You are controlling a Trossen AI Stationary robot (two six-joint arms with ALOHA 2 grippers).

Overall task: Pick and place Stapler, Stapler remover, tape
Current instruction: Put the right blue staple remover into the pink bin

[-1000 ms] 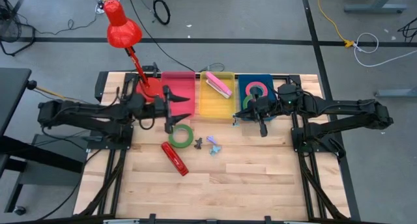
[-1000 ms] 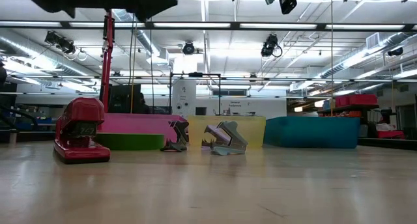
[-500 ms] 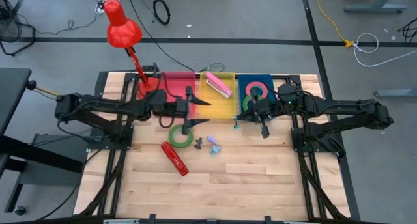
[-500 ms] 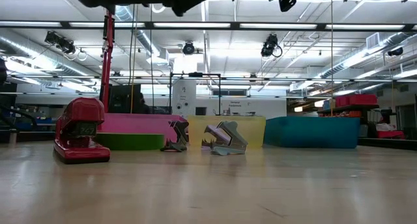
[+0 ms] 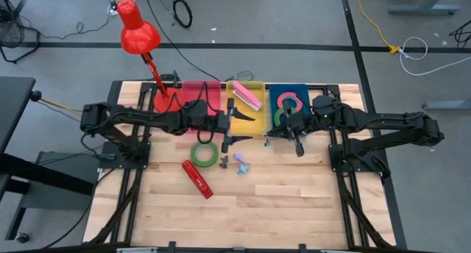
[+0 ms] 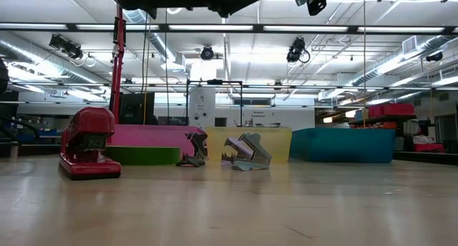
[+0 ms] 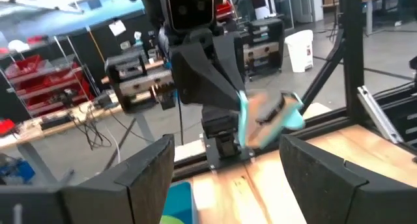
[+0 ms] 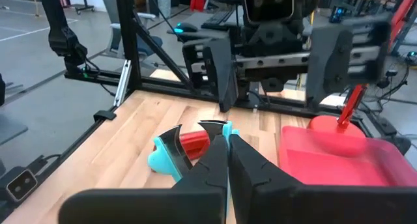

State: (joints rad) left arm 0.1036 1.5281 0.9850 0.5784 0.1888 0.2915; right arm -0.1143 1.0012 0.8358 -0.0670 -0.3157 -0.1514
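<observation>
My right gripper (image 5: 271,137) hangs above the table in front of the blue tray (image 5: 302,91), shut on a light-blue stapler remover (image 8: 171,154). My left gripper (image 5: 245,128) is open and level in front of the yellow tray (image 5: 237,115). It faces the right gripper, and the remover (image 7: 273,114) lies beyond its fingertips. On the table lie a red stapler (image 5: 197,179), a green tape ring (image 5: 204,154) and three stapler removers (image 5: 224,161) (image 5: 241,163). A pink stapler (image 5: 247,96) lies in the yellow tray. Red-pink tape (image 5: 288,101) and green tape (image 5: 282,116) lie in the blue tray. My right gripper pinches a thin light-blue edge of the stapler remover (image 8: 227,129) between its two shut fingertips, coming about level from the table's right. The remover's body and dark claws (image 8: 174,140) stick out to one side of the fingers, lifted clear of the table.
A red tray (image 5: 200,98) stands left of the yellow one along the far edge. A red desk lamp (image 5: 138,32) rises at the far left corner. Bare wood lies toward the near edge.
My left gripper has travelled level toward the table's right, from above the red tray to in front of the yellow tray, nearing the right gripper. It has rolled a little and stayed open. The right gripper and its stapler remover have kept still.
</observation>
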